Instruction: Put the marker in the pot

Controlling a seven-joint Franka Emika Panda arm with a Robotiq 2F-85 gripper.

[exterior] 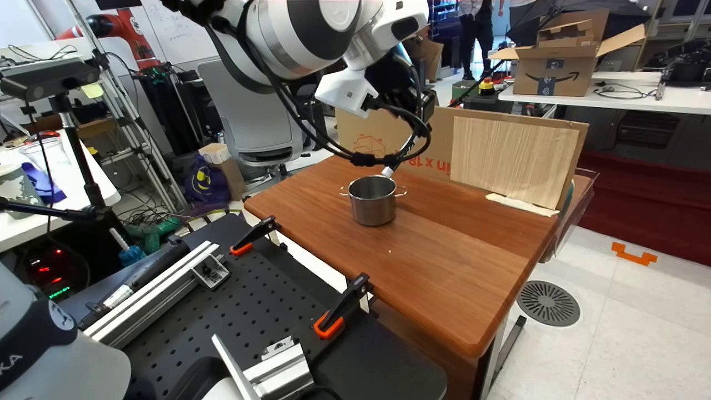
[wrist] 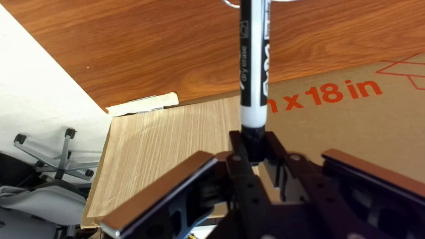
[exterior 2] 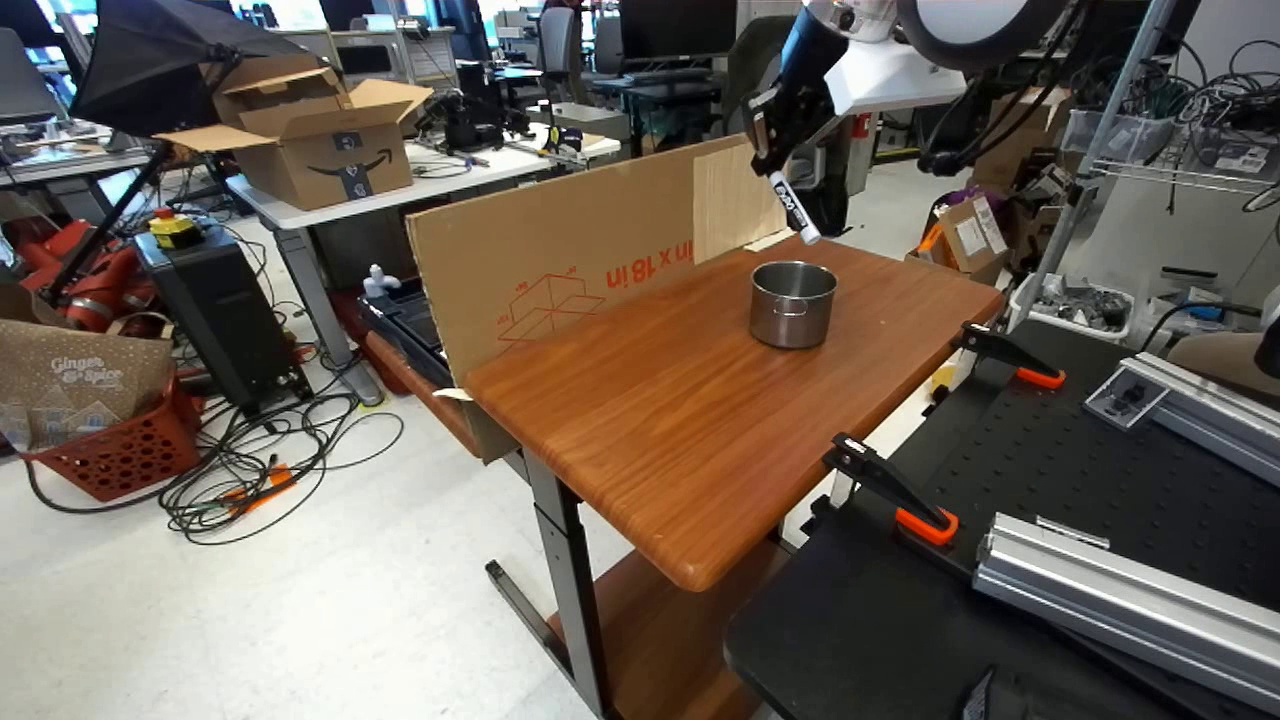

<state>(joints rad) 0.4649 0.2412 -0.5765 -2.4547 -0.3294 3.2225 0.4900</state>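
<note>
My gripper (wrist: 255, 141) is shut on the black end of the marker (wrist: 254, 66), which has a black and white barrel with "dry erase" lettering. The marker (exterior 2: 795, 208) is tilted in an exterior view, its white end pointing down, above the pot's rim level with a gap between. In an exterior view the marker's white end (exterior: 388, 172) shows, just behind the pot's rim; cables partly hide the gripper. The silver pot (exterior: 373, 208) stands upright on the wooden table, also in an exterior view (exterior 2: 790, 315). In the wrist view only a bit of its handle (wrist: 231, 4) shows.
A cardboard panel (exterior 2: 560, 265) with a pale wood-grain sheet (exterior: 514, 158) stands along the table's far edge. Black clamps with orange pads (exterior: 344, 305) sit at the table's near edge (exterior: 311, 250). Loose cables (exterior: 364, 160) hang from the arm near the pot.
</note>
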